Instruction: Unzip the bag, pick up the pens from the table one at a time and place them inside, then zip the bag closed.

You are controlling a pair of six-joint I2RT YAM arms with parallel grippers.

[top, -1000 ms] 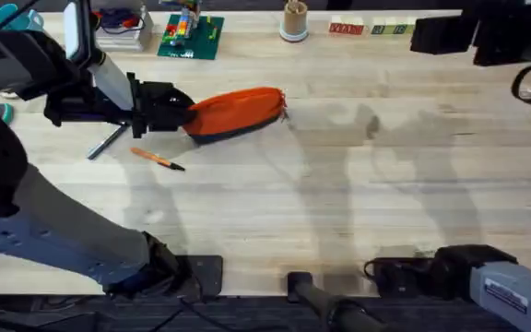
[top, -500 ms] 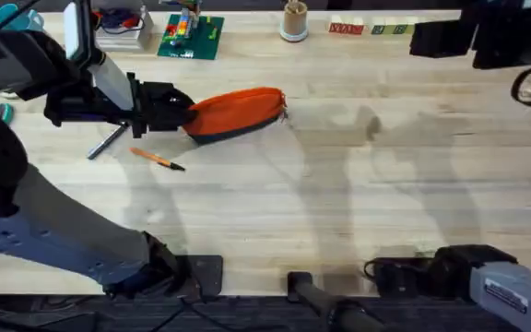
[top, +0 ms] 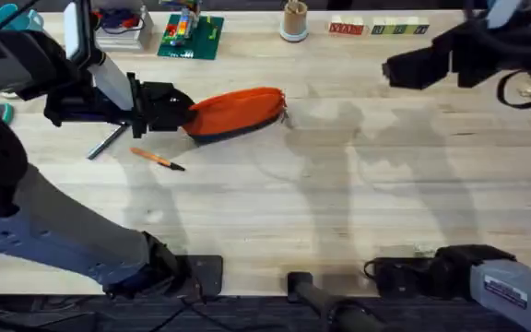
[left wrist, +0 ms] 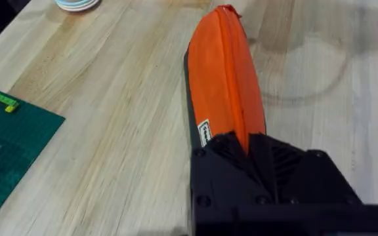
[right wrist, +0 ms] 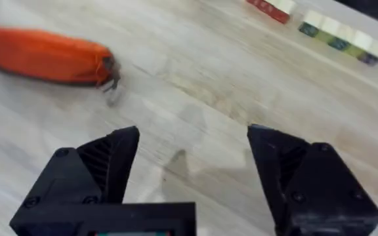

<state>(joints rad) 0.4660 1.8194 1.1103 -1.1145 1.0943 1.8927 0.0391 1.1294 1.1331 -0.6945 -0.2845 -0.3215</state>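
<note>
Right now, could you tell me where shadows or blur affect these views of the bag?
Overhead: soft grey arm shadows fall on the table right of the bag, which is itself evenly lit. Right wrist: the bag looks smeared and out of focus behind the open right gripper. Left wrist: the left gripper is shut on the bag's end, sharply seen.
</note>
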